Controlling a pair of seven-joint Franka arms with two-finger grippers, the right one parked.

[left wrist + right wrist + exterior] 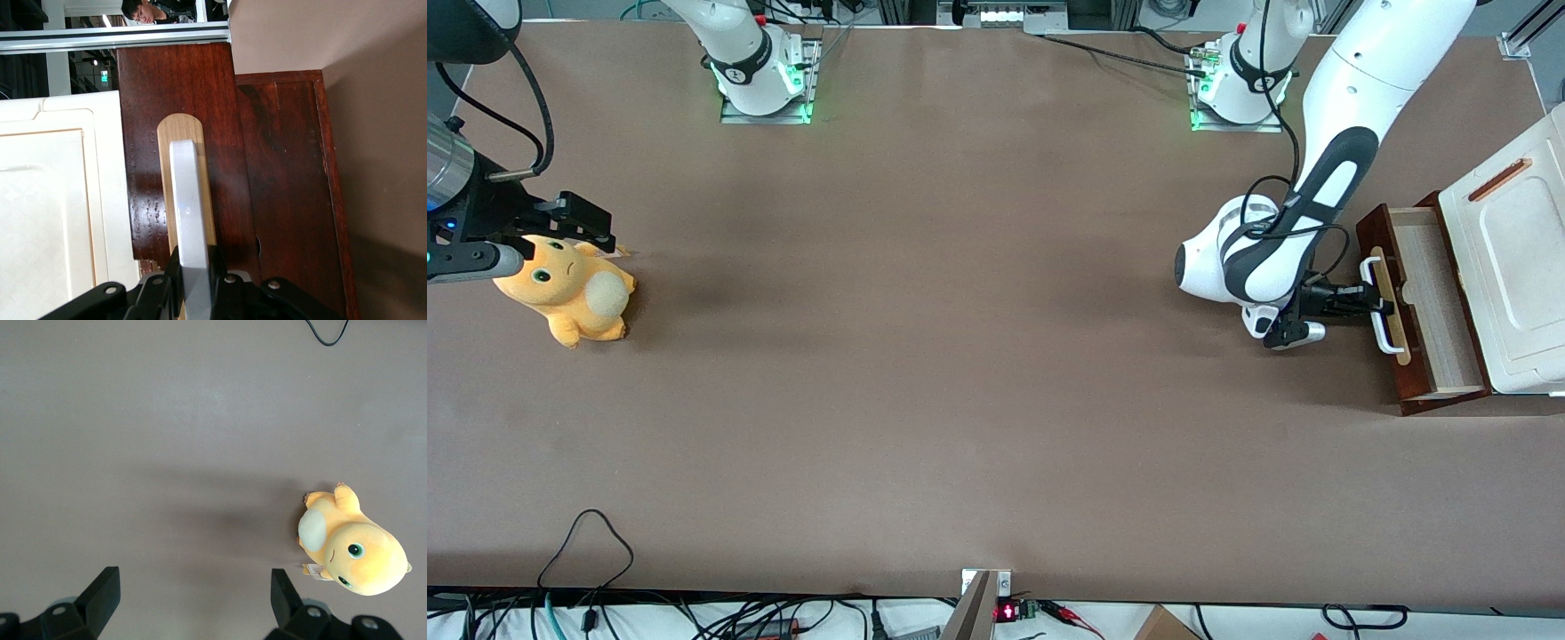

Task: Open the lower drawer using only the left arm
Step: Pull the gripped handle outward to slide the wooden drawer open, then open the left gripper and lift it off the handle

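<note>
The lower drawer (pixel 1432 307) is dark reddish-brown wood and stands pulled partly out of its cabinet, its pale inside showing. On its front is a white bar handle (pixel 1376 307) mounted on a pale wood strip. The left arm (pixel 1325 178) reaches down to it, and its gripper (pixel 1368 300) is shut on that handle. In the left wrist view the black fingers (pixel 165 280) clamp both sides of the white bar handle (pixel 189 207) against the drawer (pixel 280 187) front.
A white cabinet top (pixel 1512 267) with a copper-coloured slot handle (pixel 1500 179) covers the drawer's inner part, at the working arm's end of the table. An orange plush toy (pixel 569 293) lies toward the parked arm's end. Cables run along the table's near edge.
</note>
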